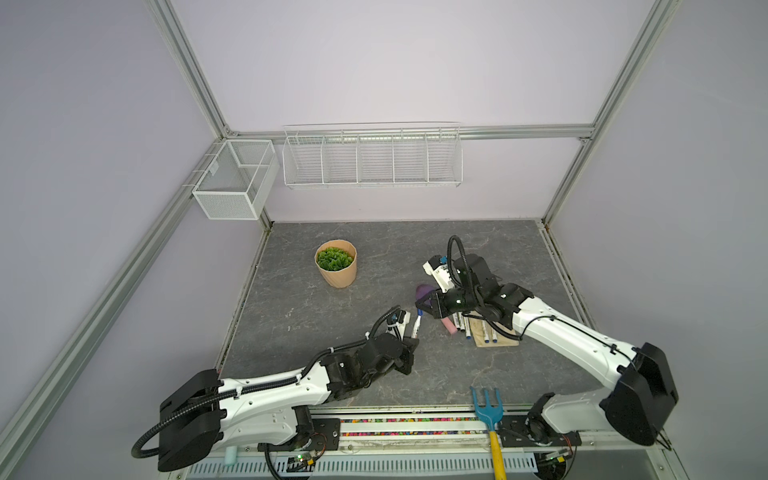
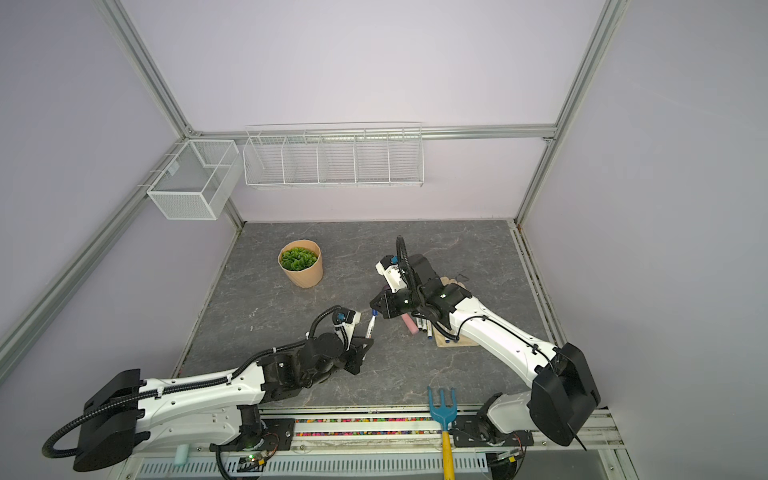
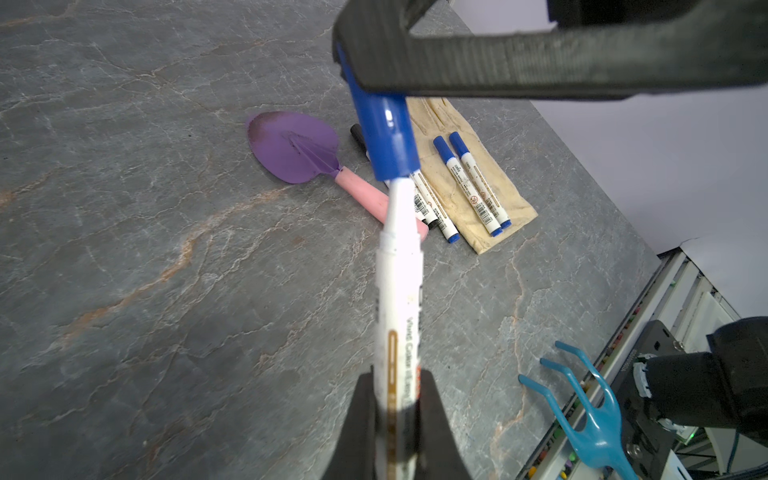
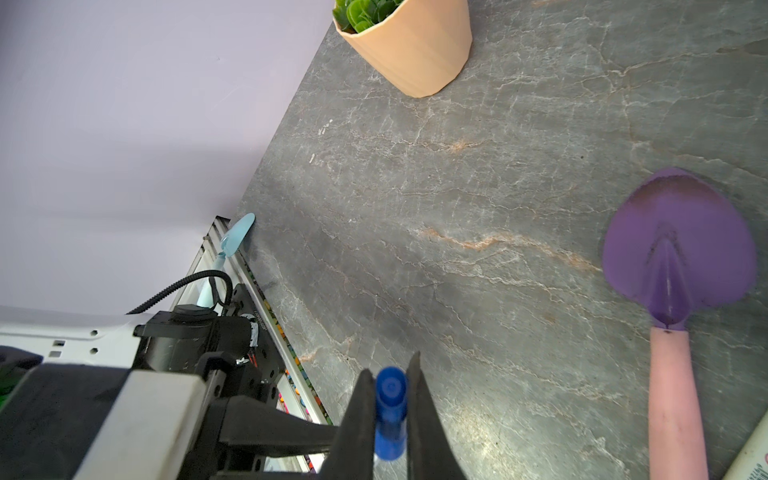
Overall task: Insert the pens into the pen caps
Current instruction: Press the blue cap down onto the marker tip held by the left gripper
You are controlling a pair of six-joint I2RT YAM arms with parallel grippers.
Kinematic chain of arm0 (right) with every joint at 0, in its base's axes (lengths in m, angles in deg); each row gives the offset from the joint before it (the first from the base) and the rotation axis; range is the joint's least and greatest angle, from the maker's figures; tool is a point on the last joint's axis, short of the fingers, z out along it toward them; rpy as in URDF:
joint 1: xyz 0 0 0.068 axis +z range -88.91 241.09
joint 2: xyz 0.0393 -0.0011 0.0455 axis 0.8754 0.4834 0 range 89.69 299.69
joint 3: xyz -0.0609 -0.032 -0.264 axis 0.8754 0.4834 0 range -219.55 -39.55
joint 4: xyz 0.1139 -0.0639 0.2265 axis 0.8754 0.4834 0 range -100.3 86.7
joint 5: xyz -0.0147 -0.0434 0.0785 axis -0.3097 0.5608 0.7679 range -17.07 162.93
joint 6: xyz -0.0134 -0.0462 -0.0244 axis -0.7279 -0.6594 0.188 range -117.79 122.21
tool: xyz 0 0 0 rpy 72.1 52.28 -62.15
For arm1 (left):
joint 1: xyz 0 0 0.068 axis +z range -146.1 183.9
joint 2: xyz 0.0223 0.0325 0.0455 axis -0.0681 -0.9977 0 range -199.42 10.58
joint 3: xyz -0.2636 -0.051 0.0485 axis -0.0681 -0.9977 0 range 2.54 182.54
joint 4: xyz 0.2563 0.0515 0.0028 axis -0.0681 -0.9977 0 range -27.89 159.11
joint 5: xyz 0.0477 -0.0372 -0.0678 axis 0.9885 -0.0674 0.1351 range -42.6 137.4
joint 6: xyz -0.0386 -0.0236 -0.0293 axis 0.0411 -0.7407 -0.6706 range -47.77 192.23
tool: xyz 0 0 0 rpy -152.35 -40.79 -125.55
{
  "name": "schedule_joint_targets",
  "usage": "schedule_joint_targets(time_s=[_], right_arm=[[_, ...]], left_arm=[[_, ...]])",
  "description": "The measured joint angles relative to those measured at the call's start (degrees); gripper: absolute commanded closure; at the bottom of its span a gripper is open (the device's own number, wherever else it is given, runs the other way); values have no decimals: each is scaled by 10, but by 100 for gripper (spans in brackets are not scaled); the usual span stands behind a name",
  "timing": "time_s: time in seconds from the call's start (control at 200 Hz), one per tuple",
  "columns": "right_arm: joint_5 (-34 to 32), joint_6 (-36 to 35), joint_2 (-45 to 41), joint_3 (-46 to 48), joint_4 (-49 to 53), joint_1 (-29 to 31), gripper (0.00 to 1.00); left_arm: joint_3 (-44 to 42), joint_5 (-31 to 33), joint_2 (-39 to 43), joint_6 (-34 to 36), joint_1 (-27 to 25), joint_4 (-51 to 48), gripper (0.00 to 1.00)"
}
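Note:
My left gripper (image 3: 397,382) is shut on a white pen (image 3: 399,291), gripped by its labelled barrel and held above the table. My right gripper (image 4: 390,370) is shut on a blue pen cap (image 4: 390,411). In the left wrist view the pen's narrow front end meets the open mouth of the blue pen cap (image 3: 384,133), and the tip is hidden. Both top views show the pen (image 1: 416,326) (image 2: 370,326) slanting up to the cap (image 1: 419,312) between the arms. Several capped pens (image 3: 469,183) lie on and beside a beige cloth (image 3: 511,208).
A purple trowel (image 3: 295,145) with a pink handle lies next to the pens. A potted plant (image 1: 336,264) stands at the back left of the table. A blue hand rake (image 1: 487,405) rests on the front edge. White wire baskets (image 1: 372,160) hang on the back wall.

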Motion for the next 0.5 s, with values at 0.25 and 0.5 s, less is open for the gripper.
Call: schedule_joint_targets(time_s=[0.25,0.5], right_arm=[[52,-2,1,-12,9,-7,93],[129,5,-19,-11,13,-35,93]], left_arm=[[-1,12,26,0,-2,1,100],[-4,23,48,10,-3,17,100]])
